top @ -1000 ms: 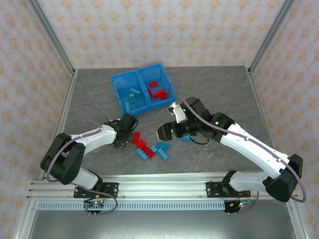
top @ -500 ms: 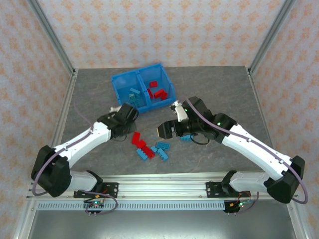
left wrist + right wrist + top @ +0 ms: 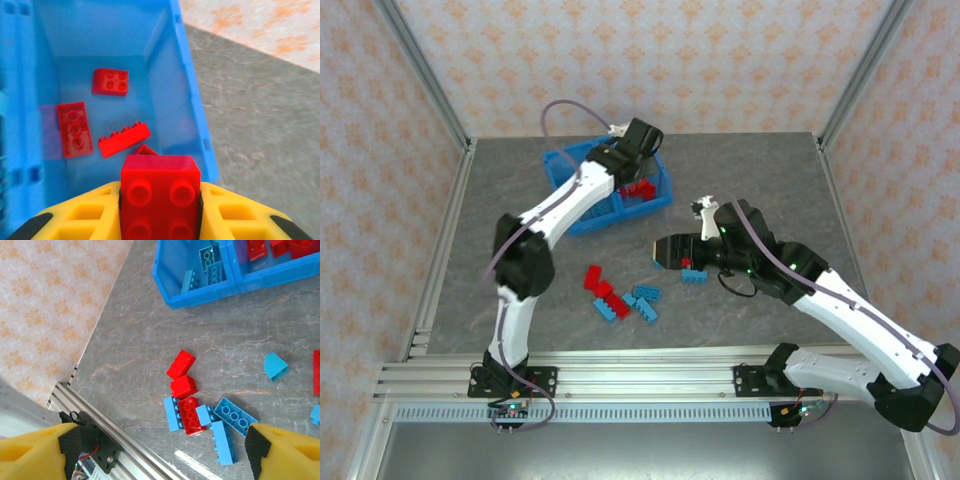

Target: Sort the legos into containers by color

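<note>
From above, the left pincer [image 3: 640,158] hangs over the blue bin [image 3: 565,205], which sits toward the far edge of the tabletop [image 3: 770,170]. It's above the compartment that holds the reds. The right pincer [image 3: 670,250] hovers mid-tabletop, and the loose legos [image 3: 620,297] lie scattered toward the near edge.

Left wrist now: yellow fingers [image 3: 85,215] are clenched on a red brick [image 3: 160,192], glossy hard plastic with four round studs facing us. Below it, red pieces rest on the bin's smooth, slightly see-through floor. The outer wall [image 3: 192,100] looks close. I'd say drift toward the compartment's middle and go low before letting go, or that slick brick may bounce out.

Right wrist: that pincer [image 3: 160,440] gapes wide, released, with nothing between its fingers. Beneath it, red and light-blue studded bricks lie on grey marbled stone-look surface.
</note>
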`<state>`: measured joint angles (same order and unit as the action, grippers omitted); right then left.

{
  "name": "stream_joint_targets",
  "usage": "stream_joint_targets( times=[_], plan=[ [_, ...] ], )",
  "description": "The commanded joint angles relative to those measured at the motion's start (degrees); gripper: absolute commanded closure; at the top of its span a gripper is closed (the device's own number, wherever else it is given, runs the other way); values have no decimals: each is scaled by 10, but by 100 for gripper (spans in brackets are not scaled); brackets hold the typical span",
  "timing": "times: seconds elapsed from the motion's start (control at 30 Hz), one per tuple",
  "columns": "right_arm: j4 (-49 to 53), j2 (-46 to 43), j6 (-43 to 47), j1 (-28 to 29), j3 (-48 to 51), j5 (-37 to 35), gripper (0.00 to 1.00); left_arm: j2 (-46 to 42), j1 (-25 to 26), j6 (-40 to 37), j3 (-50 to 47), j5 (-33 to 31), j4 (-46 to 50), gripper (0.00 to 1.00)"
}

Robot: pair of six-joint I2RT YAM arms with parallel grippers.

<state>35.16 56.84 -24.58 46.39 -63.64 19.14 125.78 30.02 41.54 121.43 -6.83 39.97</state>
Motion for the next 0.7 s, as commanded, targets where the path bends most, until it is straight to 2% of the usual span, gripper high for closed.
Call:
stream_joint_targets(
  times=[0.0,0.1,0.17,0.27,0.43,0.53,0.67],
  plan=[
    [16,-34,-14,1,16,-45,13,83,-21,-6,124,4,92,64],
    [16,-49,-14,1,26,-58,12,159,-34,1,224,40,130,59],
    [15,-50,-13,1,29,-61,12,176,-35,-7,244,43,128,53],
    [14,-48,-11,1,29,-60,12,170,-35,-23,244,59,107,42],
    [7,-43,-10,1,30,-60,12,125,-27,-37,236,58,119,41],
    [7,-44,-9,1,31,-63,12,43,-4,-64,162,29,102,42],
    [-1,-38,-9,1,33,-65,12,-137,34,-78,-64,9,5,42]
  ],
)
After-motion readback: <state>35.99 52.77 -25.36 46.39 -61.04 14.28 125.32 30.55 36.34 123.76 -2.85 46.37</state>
